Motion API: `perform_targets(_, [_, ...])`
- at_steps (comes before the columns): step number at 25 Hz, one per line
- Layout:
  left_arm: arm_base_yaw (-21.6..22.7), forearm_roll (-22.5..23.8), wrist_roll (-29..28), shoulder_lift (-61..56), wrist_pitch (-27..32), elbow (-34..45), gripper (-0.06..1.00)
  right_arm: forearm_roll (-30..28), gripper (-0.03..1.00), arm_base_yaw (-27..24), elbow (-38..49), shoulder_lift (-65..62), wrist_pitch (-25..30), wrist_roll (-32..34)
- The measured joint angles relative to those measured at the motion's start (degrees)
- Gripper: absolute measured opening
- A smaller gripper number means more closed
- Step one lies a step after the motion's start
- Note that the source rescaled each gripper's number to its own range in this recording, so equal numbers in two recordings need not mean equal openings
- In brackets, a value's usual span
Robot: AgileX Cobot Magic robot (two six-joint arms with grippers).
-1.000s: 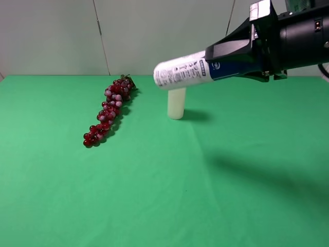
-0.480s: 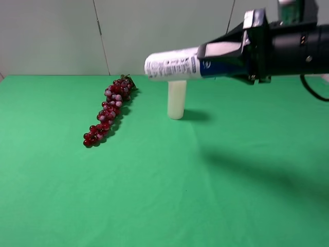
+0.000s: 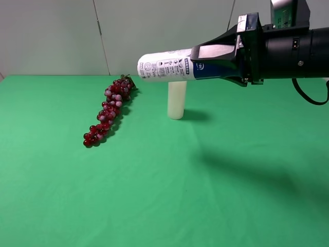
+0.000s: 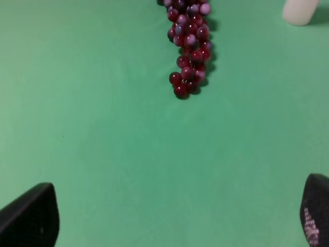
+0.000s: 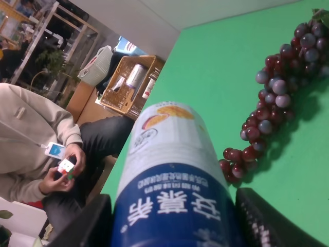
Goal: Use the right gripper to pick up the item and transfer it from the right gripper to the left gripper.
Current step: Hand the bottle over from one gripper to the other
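"Bottle [image 3: 164,66] first: where does it sit?"

"Off the green cloth [image 3: 154,195], lying level in the air. Its white printed end points left and its blue end is clamped in the right gripper [image 3: 200,63]."

"Then, left to right. The left gripper [image 4: 172,216]?"

"Seen only in its own wrist view. Both fingertips stand at the far edges of that view, jaws spread wide over the cloth, gripping nothing."

"Next item?"

"A bunch of red grapes [image 3: 109,110] lies lengthwise on the cloth, left of centre."

"And centre?"

"A white candle [image 3: 176,103] stands upright. In the high view the bottle crosses its top, but contact between them cannot be judged."

"The right side?"

"The right arm reaches in level from the right edge, one finger above the bottle and one below, shut on the blue section."
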Motion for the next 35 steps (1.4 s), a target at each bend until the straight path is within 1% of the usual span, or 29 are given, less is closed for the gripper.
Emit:
perform_targets(14, [0.0, 0.0, 0.0, 0.0, 0.0, 0.0, 0.88, -1.12, 0.0, 0.0, 0.0, 0.0, 0.03, 0.0])
perform_targets(23, [0.0, 0.0, 0.0, 0.0, 0.0, 0.0, 0.88, -1.87, 0.0, 0.0, 0.0, 0.0, 2.82, -0.02])
perform_targets(35, [0.0, 0.0, 0.0, 0.0, -0.05, -0.06, 0.88, -2.05, 0.0, 0.0, 0.0, 0.0, 2.87, -0.02])
